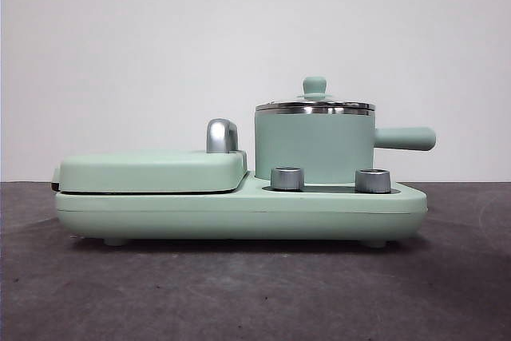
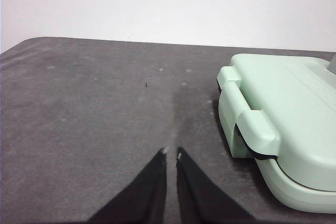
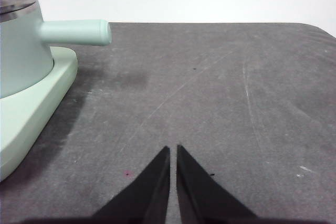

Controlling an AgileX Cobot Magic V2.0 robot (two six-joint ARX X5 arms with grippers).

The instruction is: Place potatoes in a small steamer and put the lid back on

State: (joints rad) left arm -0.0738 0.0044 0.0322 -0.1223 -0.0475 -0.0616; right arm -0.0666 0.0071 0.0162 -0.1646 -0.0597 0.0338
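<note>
The small steamer [image 1: 314,146] is a mint-green pot with a straight side handle, standing on the right half of a mint-green cooker base [image 1: 239,212]. The glass lid [image 1: 314,104] with its green knob sits on the pot. The pot and its handle also show in the right wrist view [image 3: 23,51]. No potato is in view. My left gripper [image 2: 171,153] is shut and empty over the grey table, beside the cooker's griddle end. My right gripper [image 3: 173,149] is shut and empty over the table, beside the pot's end.
A flat mint-green griddle [image 1: 152,172] with a chrome handle [image 1: 222,136] fills the base's left half; it also shows in the left wrist view [image 2: 286,114]. Two steel knobs [image 1: 287,179] face front. The table [image 1: 255,293] is dark grey. The wall behind is white.
</note>
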